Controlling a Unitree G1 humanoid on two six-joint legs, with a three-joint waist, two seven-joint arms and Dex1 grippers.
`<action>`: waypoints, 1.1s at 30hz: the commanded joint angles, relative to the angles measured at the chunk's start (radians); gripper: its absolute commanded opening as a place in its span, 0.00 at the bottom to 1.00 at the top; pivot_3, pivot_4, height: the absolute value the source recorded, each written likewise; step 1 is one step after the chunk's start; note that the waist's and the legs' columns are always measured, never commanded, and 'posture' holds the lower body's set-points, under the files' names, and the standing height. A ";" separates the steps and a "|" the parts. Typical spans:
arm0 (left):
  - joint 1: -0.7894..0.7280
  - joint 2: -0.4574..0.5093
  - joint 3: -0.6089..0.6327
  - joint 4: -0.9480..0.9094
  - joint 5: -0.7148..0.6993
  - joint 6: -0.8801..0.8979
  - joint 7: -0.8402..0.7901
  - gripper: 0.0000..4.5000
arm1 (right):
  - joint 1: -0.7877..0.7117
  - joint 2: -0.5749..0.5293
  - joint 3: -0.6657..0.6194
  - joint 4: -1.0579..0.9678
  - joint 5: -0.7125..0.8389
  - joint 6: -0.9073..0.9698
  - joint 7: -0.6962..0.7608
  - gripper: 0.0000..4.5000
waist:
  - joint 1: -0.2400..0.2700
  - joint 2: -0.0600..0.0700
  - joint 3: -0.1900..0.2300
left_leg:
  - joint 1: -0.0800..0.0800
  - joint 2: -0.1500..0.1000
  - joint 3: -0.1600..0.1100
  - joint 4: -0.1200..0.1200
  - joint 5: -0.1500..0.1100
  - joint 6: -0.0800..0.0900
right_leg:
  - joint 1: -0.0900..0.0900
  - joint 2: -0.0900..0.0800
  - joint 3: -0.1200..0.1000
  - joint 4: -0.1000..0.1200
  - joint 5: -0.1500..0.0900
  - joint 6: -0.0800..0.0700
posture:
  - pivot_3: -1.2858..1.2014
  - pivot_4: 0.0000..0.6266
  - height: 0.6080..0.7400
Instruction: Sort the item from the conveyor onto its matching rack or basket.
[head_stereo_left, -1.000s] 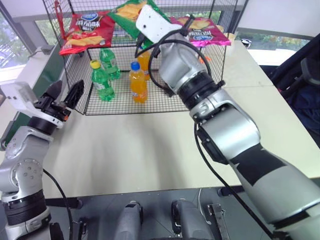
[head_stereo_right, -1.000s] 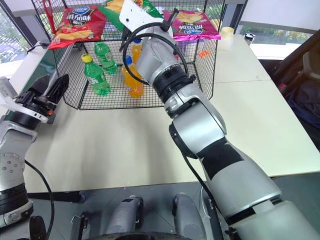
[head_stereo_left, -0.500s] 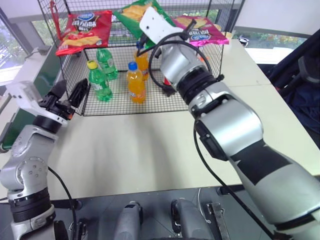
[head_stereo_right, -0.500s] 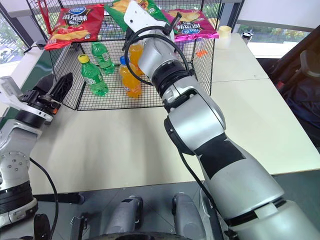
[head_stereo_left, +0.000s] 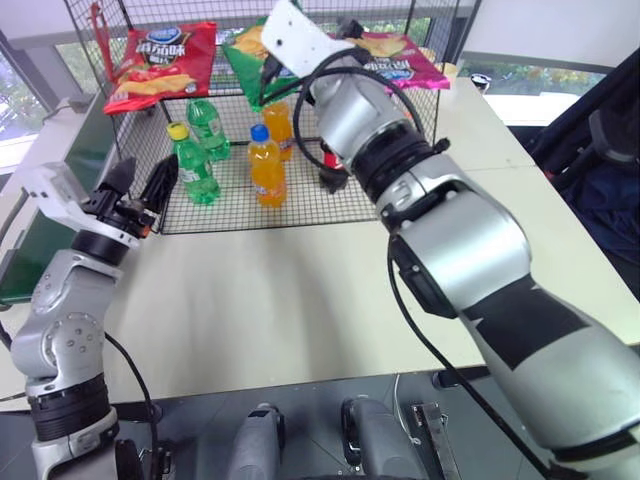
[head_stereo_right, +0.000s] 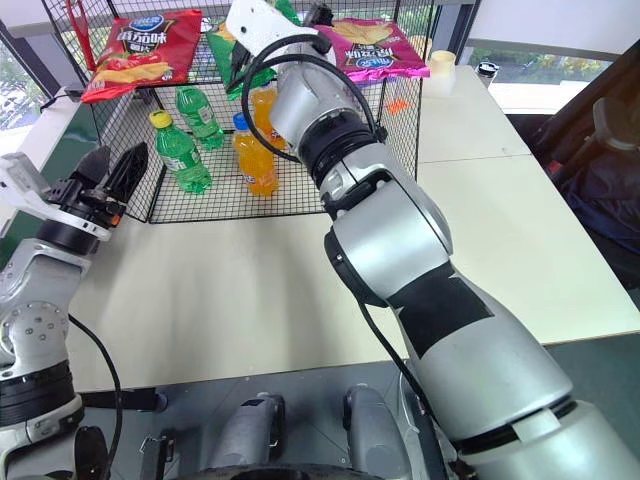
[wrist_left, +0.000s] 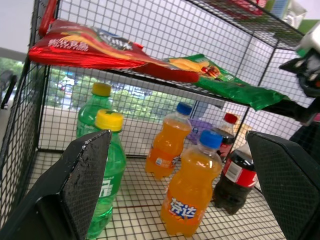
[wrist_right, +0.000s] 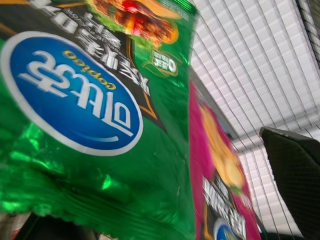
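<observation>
The item, a green crisp bag (head_stereo_left: 243, 62) with a round blue logo (wrist_right: 75, 95), lies on top of the rack (head_stereo_left: 425, 125), a black wire-mesh cage, between a red bag (head_stereo_left: 160, 60) and a pink bag (head_stereo_left: 400, 60). My right gripper (wrist_right: 157, 175) is up at the rack's top, open, with its fingers (wrist_right: 295, 175) spread on either side of the bag's near edge. At the rack's left corner my left gripper (head_stereo_left: 140, 185) is open, with nothing between its fingers (wrist_left: 85, 175). The conveyor (head_stereo_left: 22, 262) runs along the table's left side.
Inside the rack stand green bottles (head_stereo_left: 195, 165), orange bottles (head_stereo_left: 265, 165) and a dark cola bottle (wrist_left: 235, 180). The rack sits at the back of a beige table (head_stereo_left: 300, 300). A paper cup (head_stereo_right: 437, 65) stands to the rack's right, and a dark chair (head_stereo_left: 600, 150) is at the far right.
My right gripper has opened at the green bag, which rests on the rack's top. The left arm stayed where it was.
</observation>
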 joint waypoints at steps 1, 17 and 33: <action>-0.025 0.001 0.003 -0.008 0.003 -0.031 -0.008 1.00 | -0.036 -0.024 0.023 -0.037 -0.007 -0.030 0.087 0.98 | 0.000 0.000 0.000 | 0.000 0.000 0.000 0.000 0.000 0.000 | 0.000 0.000 0.000 0.000 0.000 0.000 | 0.52 0.24 1.00; -0.042 -0.023 -0.003 -0.007 0.015 -0.052 -0.011 1.00 | -0.017 -0.132 0.067 -0.036 0.009 -0.194 0.449 0.98 | 0.001 0.000 0.000 | 0.000 0.000 0.000 0.000 0.000 0.000 | 0.000 0.000 0.000 0.000 0.000 0.000 | 0.52 0.24 1.00; -0.021 -0.063 -0.008 -0.037 0.009 -0.068 0.012 1.00 | -0.114 -0.149 -0.208 0.078 0.245 -0.097 0.585 0.98 | 0.002 0.000 0.000 | 0.000 0.000 0.000 0.000 0.000 0.000 | 0.000 0.000 0.000 0.001 0.000 0.000 | 0.52 0.24 1.00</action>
